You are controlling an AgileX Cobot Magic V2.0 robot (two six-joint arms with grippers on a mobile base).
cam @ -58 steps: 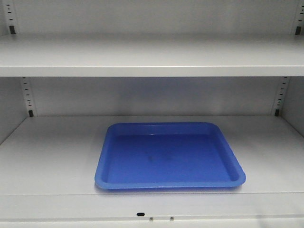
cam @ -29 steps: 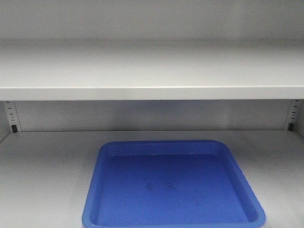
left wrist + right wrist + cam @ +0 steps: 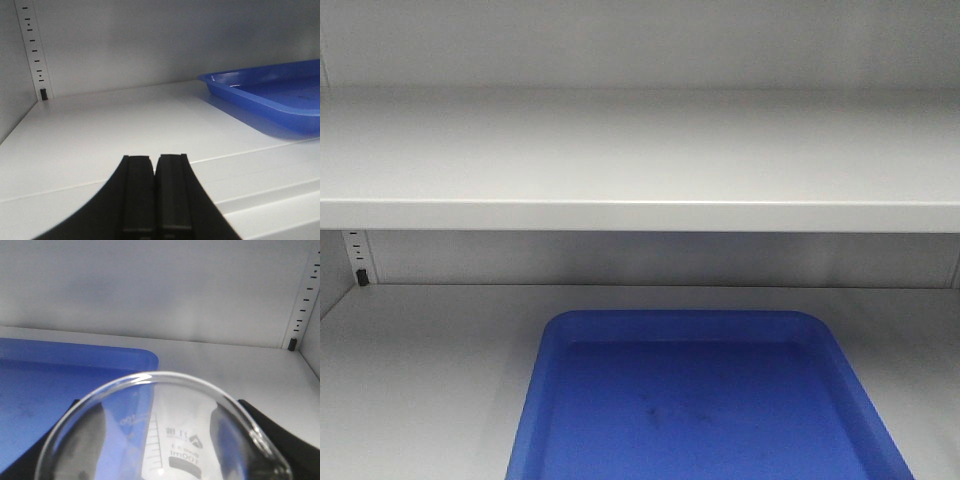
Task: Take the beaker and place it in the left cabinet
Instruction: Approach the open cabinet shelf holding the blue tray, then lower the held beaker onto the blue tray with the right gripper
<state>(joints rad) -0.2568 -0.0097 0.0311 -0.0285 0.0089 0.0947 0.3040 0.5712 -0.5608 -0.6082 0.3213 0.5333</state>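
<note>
Exterior front-facing view: looks into pale grey-white left cabinet (image 3: 640,215) with flat horizontal shelves; large blue plastic tray (image 3: 700,400) lying on lower shelf (image 3: 420,380), cut off by bottom edge.

Left wrist view: shows black left gripper (image 3: 155,165) with fingers pressed flat together, clasping nothing, low over bare front of lower shelf; tray off to right, peg-hole strip (image 3: 34,50) in back left corner.

Right wrist view: fills with small clear glass beaker (image 3: 175,455), flared rim toward camera, white printed scale marked 100ml, clamped between black fingers of right gripper (image 3: 167,415). Held in front of cabinet, facing tray's right edge; cannot tell whether touching shelf or off it.
</note>
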